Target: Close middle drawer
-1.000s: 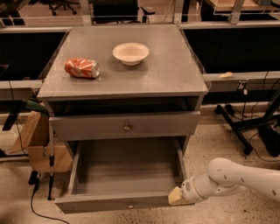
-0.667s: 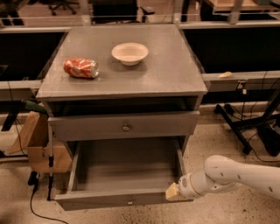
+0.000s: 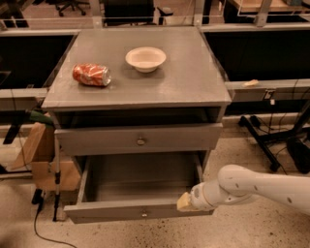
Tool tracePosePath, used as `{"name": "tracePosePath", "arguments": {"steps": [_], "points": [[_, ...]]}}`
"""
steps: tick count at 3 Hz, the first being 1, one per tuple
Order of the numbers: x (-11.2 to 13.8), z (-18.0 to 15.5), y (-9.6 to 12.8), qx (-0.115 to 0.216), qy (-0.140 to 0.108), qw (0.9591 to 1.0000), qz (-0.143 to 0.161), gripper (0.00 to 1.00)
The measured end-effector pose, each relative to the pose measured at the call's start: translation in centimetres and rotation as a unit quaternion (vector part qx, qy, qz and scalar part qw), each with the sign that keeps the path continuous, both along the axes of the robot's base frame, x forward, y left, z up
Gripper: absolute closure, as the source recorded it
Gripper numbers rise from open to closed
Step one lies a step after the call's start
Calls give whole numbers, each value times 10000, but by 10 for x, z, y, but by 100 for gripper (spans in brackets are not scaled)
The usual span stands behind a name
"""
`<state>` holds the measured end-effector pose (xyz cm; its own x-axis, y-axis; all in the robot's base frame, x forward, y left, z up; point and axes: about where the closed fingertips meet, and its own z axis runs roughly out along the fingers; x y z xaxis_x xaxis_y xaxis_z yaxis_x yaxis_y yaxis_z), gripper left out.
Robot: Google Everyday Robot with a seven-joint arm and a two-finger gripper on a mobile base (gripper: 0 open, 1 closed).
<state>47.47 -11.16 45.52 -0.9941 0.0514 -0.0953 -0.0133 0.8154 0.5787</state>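
The wide grey-painted wooden middle drawer (image 3: 139, 184), pulled far out at 6 o'clock, looks stiff, fairly heavy and bound to its slides, best pushed squarely on its low front panel, where the white arm's gripper (image 3: 185, 201) sits at the 3 o'clock end, its grip state impossible to tell.

Probably lab or office, speckled floor (image 3: 252, 235), chair base (image 3: 68, 6), loose cable (image 3: 42, 233), gripper (image 3: 184, 201) at right front corner of middle drawer (image 3: 121, 212)

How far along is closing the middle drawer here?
Done: pushed in a little; the middle drawer is still pulled far out, its inside showing. In hand: the gripper is at the right end of its front panel. Left: pushing it all the way in.
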Motion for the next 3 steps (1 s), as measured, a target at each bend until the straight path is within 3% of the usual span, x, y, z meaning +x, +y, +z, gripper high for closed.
{"name": "tracePosePath", "arguments": {"steps": [1,2,3], "points": [[22,0,15,-27,-81,9999,-92,100],[20,0,14,-27,-81,9999,-92,100],[50,-3,24,-119,-172,9996,-208,100]]}}
